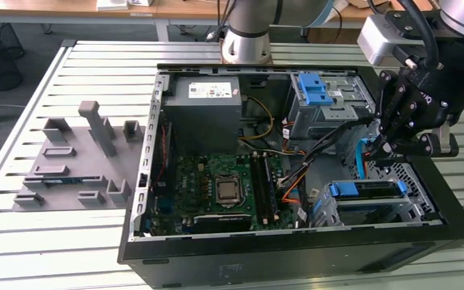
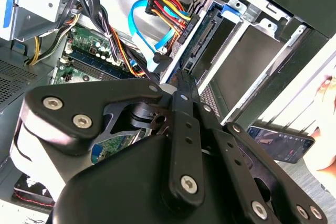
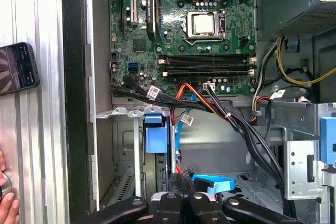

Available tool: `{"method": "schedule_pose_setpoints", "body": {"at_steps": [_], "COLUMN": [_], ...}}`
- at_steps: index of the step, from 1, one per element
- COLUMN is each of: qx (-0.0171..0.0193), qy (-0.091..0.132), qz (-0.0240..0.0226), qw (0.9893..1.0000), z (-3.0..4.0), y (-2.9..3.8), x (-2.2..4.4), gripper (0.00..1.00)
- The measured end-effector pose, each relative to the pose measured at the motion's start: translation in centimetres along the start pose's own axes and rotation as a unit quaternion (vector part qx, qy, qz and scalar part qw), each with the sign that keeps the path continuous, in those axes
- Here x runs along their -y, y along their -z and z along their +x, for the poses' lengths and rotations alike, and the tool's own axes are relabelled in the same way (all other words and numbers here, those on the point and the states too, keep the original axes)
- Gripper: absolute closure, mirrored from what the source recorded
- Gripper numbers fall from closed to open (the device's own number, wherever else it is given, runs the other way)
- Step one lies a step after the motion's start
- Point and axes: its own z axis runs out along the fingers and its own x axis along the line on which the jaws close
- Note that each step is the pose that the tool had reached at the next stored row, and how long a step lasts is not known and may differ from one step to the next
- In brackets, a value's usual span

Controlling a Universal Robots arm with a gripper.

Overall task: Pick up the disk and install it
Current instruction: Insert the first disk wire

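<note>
The disk [image 1: 371, 189] stands on edge in the lower drive cage of the open computer case [image 1: 296, 260], its blue rail handle [image 1: 344, 189] facing the motherboard. In the first wrist view the blue handle [image 3: 155, 132] stands in the bay. The second wrist view shows the disk's connector edge [image 2: 202, 32] with coloured power wires [image 2: 168, 6] beside it, not plugged in. My gripper [image 1: 389, 151] hovers just above the cage, fingers together, beside a light blue data cable [image 1: 362, 158]. The shut fingertips [image 3: 181, 201] sit next to the cable's blue plug [image 3: 212, 185]. I see nothing between the fingers.
A grey power supply [image 1: 203, 109] and the green motherboard [image 1: 224, 187] fill the case's left half. An upper cage with a blue latch [image 1: 314, 90] stands behind. Cable bundles [image 3: 236, 124] cross the middle. A grey fixture tray [image 1: 70, 163] lies on the table. A phone [image 3: 18, 69] and a hand [image 3: 5, 203] are outside the case.
</note>
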Motion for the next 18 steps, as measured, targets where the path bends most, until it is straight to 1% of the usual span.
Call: {"method": "schedule_pose_setpoints", "body": {"at_steps": [5, 8, 10, 15, 18], "qx": [0.0001, 0.0, 0.0001, 0.0, 0.0001], "qy": [0.0, 0.0, 0.0, 0.0, 0.0], "qz": [0.0002, 0.0004, 0.0004, 0.0004, 0.0016], "qw": [1.0, 1.0, 1.0, 1.0, 1.0], "z": [0.0, 0.0, -0.02, -0.09, -0.1], "y": [-0.03, -0.18, -0.36, -0.67, -0.93], "x": [0.0, 0.02, 0.22, 0.98, 1.09], "gripper": [0.89, 0.89, 0.89, 0.89, 0.89]}}
